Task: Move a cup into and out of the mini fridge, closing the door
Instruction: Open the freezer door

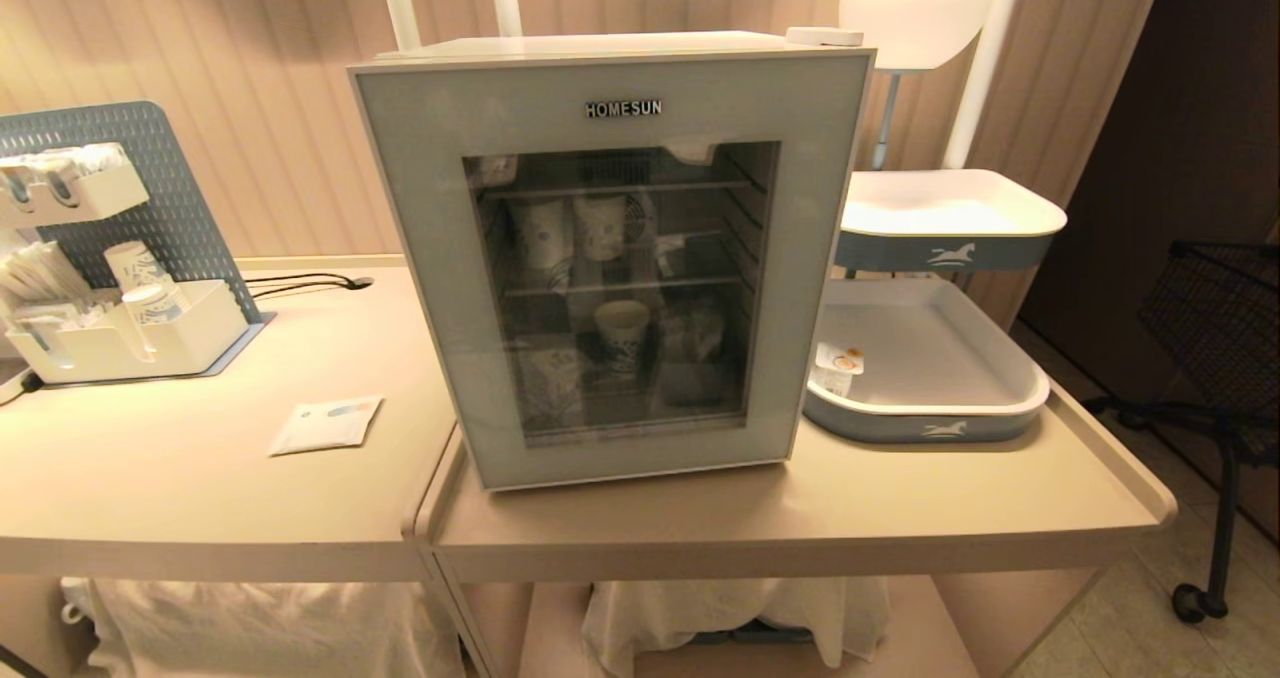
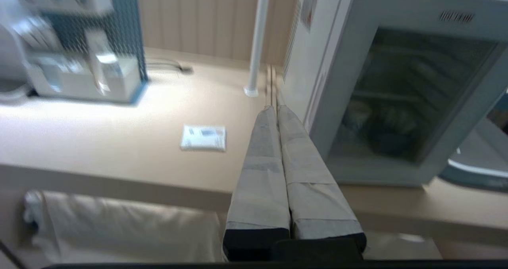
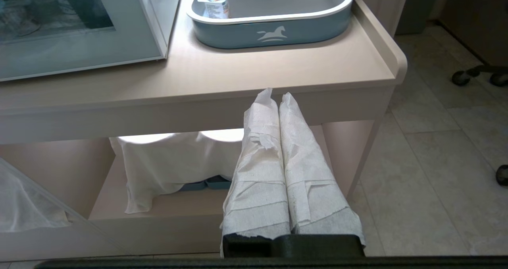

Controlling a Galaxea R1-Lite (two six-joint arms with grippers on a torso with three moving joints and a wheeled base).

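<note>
So the cup (image 1: 838, 369) sits upright in the lower blue-grey tray (image 1: 930, 428), tucked at its left end, just right of the mini fridge (image 1: 610, 258) on the worktop (image 1: 800, 518). The door (image 1: 430, 288) is closed flat. Right pincer (image 3: 277, 96) hangs low in front of the worktop edge, so the cup lies up and farther in from it; I'd say that arm is nearer. Left pincer (image 2: 276, 108) points at the fridge's left front corner. Both are pressed together, empty, wrapped in papery tape. The cup looks like thin smooth plastic, tapered, with a flared rim; the tray is rounded.
</note>
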